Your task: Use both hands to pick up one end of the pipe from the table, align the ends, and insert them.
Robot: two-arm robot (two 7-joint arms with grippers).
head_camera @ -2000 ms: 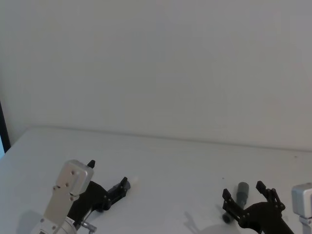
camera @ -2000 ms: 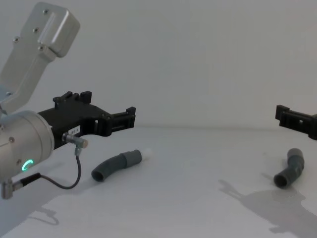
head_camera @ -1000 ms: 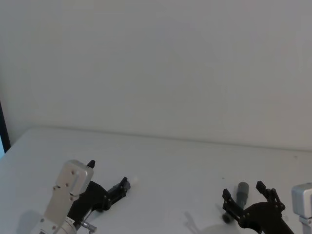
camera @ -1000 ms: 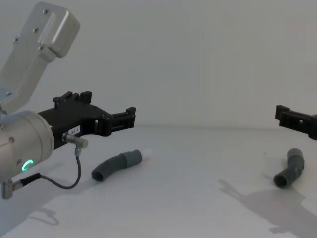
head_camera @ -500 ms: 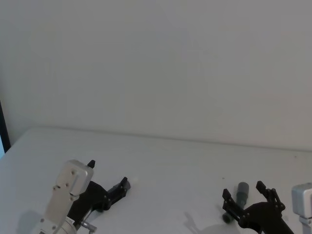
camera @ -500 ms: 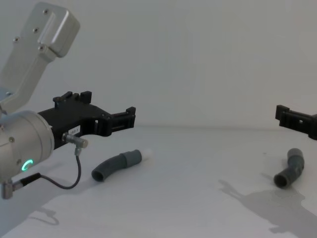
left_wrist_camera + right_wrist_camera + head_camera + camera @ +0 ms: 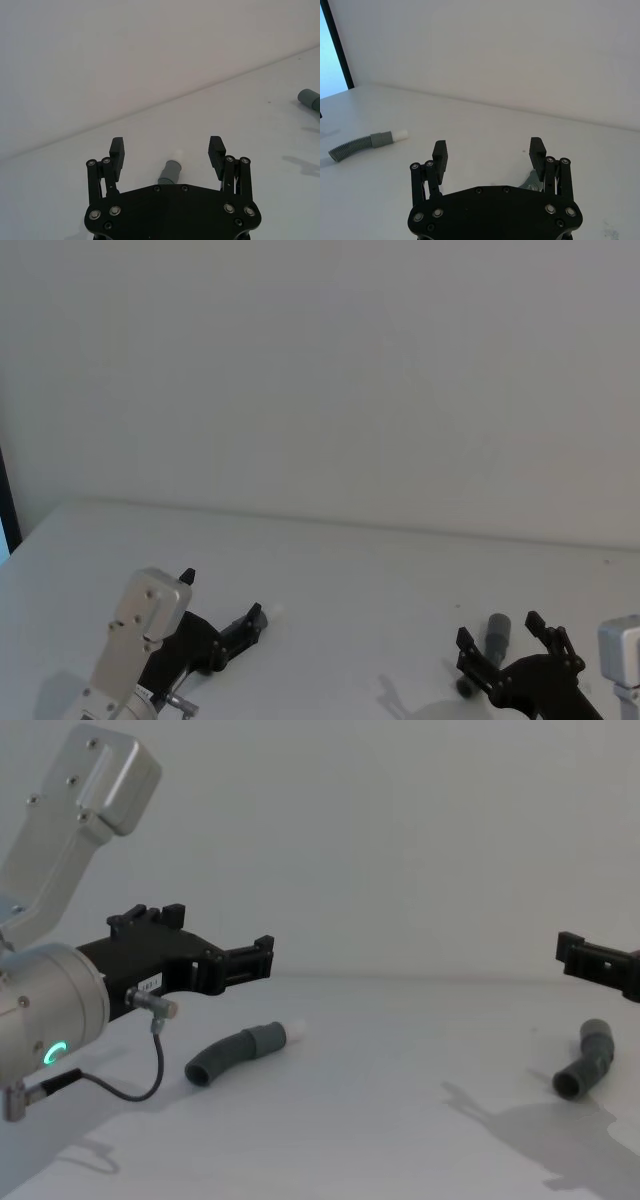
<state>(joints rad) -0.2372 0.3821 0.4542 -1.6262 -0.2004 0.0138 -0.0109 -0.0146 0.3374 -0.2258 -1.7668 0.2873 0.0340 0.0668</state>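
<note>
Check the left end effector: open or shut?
Open. The left end effector shows fingers wide apart, holding nothing; the white-tipped pipe piece lies on the table.

head view, lower left: left gripper [image 7: 221,595] is covering the white-tipped pipe piece [image 7: 275,611] up to its tip | head view, lower right: right gripper [image 7: 498,628] is hiding the middle of the socket pipe piece [image 7: 498,642] | chest view, right edge: frame is cutting off the right gripper behind its fingers [image 7: 572,950]
</note>
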